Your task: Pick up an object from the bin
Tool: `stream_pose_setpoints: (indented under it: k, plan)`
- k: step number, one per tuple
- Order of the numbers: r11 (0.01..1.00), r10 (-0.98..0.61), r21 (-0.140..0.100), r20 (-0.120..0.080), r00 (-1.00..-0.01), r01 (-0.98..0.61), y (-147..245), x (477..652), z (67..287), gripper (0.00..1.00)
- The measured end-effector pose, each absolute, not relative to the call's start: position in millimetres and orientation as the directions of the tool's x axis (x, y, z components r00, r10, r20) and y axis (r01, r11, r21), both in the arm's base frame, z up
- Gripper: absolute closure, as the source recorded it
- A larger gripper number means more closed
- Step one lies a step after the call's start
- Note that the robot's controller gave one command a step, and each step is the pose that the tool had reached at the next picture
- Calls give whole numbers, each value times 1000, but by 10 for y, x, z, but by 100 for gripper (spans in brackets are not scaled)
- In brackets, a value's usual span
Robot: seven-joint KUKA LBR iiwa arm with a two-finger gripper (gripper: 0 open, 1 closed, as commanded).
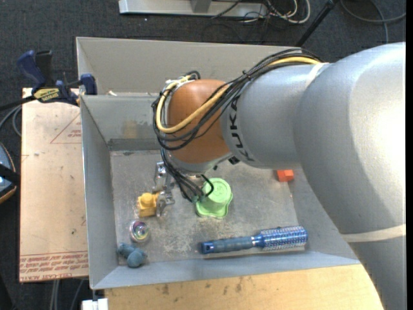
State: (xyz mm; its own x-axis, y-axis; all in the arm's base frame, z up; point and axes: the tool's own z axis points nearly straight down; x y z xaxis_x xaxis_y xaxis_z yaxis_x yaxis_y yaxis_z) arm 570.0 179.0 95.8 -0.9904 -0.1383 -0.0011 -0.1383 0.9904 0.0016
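Low in bin (pixel 97 173), pincer (pixel 165 191) hovering just beside stubby yellow toy (pixel 147 203) at left; apart or together, can't tell. Nearby blue brush (pixel 253 241) lying along near wall, bristles pointing right.

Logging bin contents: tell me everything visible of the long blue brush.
The blue brush lies flat on the floor of the bin, along its near wall, with the handle toward the view's left and the head toward the right. The handle looks like smooth plastic; the head is speckled with pale bristles. Only the floor touches it.
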Motion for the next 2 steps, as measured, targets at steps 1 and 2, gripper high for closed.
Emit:
stream_pose_setpoints:
  k: [1, 2]
  plan:
    - [988, -157, 1, -10, -988, -157, 1578, 5692, 1842, 100]
    - [964, -267, 0, -13, -964, -267, 1503, 5865, 3351, 100]
